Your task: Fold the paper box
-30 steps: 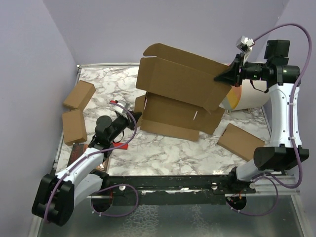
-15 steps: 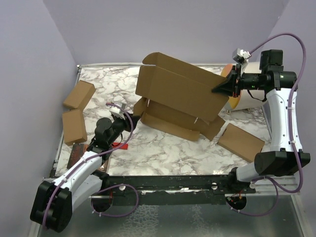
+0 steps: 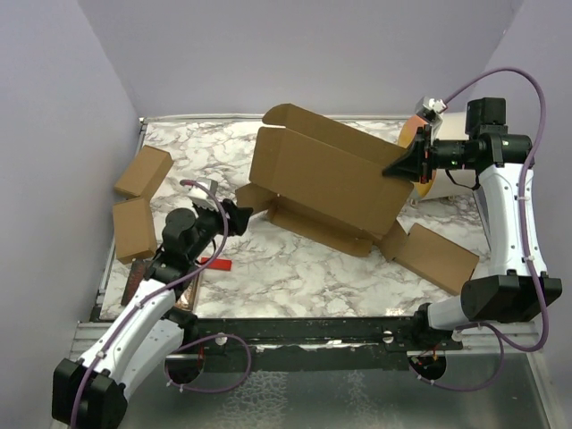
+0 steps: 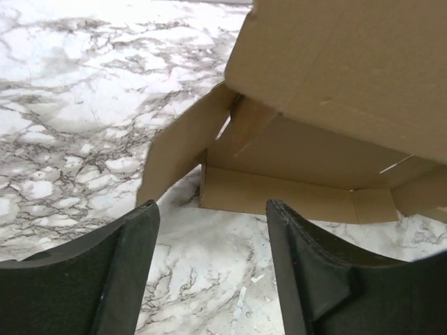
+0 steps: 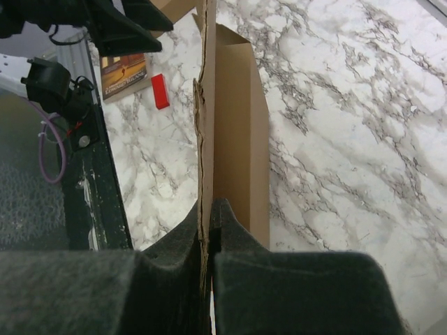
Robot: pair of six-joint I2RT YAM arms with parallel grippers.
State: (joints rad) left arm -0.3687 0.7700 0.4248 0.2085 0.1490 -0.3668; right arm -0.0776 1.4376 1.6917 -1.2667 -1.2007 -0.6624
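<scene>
The marbled desk (image 3: 295, 268) fills my overhead view. On it, the paper box (image 3: 322, 174) sits half formed between my two tools. Its big lid panel is raised and tilted, and its lower tray and side flaps rest on the desk below.

My right tool (image 3: 391, 169) is pressed together on the right edge of that raised panel. In the right wrist view its pads (image 5: 227, 237) pinch the thin cardboard edge, which runs straight up from between them.

My left tool (image 3: 239, 213) is spread with nothing between its fingers. It sits well above the desk, just short of the box's left side flap. In the left wrist view that flap and the tray's front wall lie directly ahead of the tips.

Behind the right tool lies a cream cylinder (image 3: 451, 183) with an orange end. One smaller cardboard box (image 3: 436, 257) lies below the right tool, near the mailer's right corner. Two more (image 3: 143, 172) (image 3: 134, 228) lie well to the left of the left tool.

A dark booklet (image 3: 138, 279) and a small red piece (image 3: 214, 264) lie below the left tool, beside its arm.
</scene>
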